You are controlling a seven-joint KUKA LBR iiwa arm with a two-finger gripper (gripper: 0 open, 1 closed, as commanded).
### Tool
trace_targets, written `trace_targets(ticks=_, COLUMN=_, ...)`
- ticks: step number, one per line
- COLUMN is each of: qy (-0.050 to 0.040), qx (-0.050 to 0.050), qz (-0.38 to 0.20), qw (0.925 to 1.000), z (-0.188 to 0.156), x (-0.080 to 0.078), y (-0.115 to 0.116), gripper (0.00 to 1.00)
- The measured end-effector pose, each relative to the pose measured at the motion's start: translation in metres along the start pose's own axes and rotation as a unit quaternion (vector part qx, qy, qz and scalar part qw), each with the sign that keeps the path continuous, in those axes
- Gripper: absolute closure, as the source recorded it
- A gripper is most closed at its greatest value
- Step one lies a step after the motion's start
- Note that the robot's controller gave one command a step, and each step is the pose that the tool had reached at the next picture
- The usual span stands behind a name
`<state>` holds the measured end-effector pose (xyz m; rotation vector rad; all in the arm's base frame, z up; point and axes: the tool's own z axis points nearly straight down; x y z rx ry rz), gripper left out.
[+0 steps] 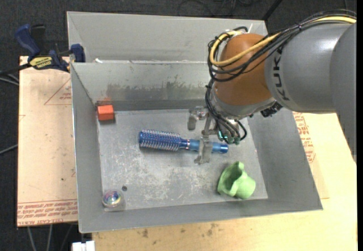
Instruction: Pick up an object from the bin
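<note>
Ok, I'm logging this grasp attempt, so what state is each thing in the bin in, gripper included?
Gripper: open, one finger on either side of the hairbrush's handle.
Blue hairbrush: lying flat mid-bin, not lifted.
Orange block: resting by the back left corner, untouched.
Green soft lump: crumpled, front right, apart from the gripper.
Small round shiny thing: lying in the front left corner.

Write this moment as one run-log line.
claw open | over blue hairbrush handle | hairbrush flat on bin floor
</note>
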<state>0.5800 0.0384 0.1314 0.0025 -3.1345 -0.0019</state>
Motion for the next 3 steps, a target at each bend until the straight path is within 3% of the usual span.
trace_targets(ticks=1, qy=-0.0015, qx=0.001, qz=0.016, qw=0.9999, z=0.065, x=-0.017, y=-0.055, gripper=0.00)
trace_targets(ticks=2, qy=-0.0042, qx=0.000, qz=0.014, qw=0.9999, z=0.061, x=-0.018, y=-0.052, gripper=1.00)
trace_targets(ticks=3, qy=-0.0071, qx=0.000, qz=-0.003, qw=1.0000, z=-0.077, x=0.041, y=-0.038, gripper=1.00)
